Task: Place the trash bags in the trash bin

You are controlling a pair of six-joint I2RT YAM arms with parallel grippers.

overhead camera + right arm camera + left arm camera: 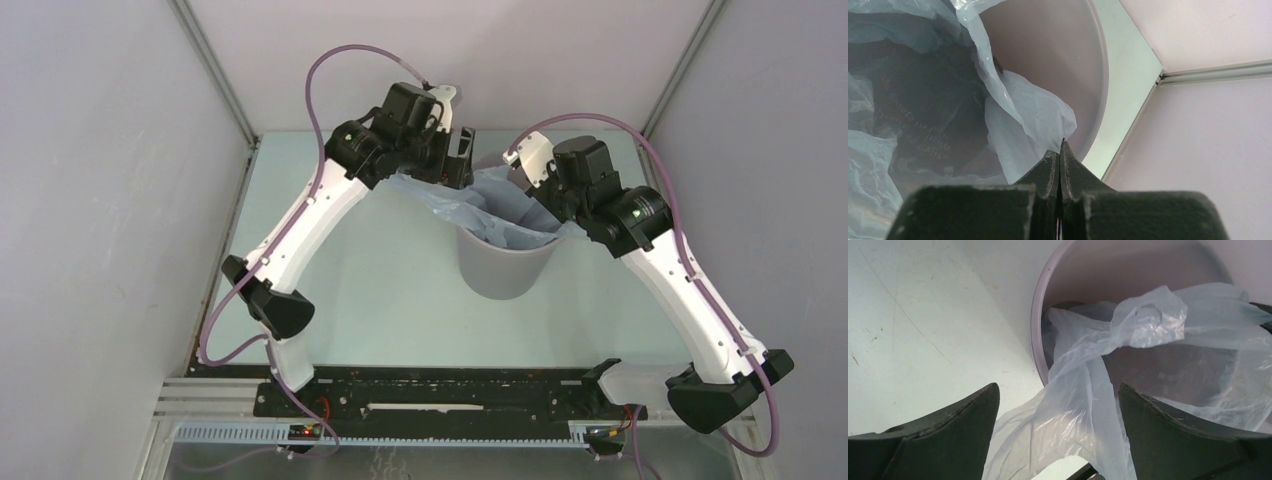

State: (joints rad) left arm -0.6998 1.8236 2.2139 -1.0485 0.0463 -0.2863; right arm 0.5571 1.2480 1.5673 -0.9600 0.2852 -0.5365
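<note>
The grey trash bin [505, 268] stands upright at the middle of the table. The pale-blue trash bag [470, 205] is partly inside it and spills over its near and left rim. My left gripper [458, 158] is open just above the bag's spilled part. In the left wrist view the bag [1148, 320] hangs over the bin's rim [1040, 305] and runs between the wide-apart jaws of my left gripper [1058, 385]. My right gripper [1062, 145] is shut on a fold of the bag [1033, 110] above the bin's inner wall [1058, 45]. In the top view its fingers [540, 205] sit over the bin's far right rim.
Grey enclosure walls with metal corner posts [215, 70] surround the pale green table [390, 300]. The back wall is close behind both grippers. A metal rail [1148, 100] runs along the table's edge just right of the bin.
</note>
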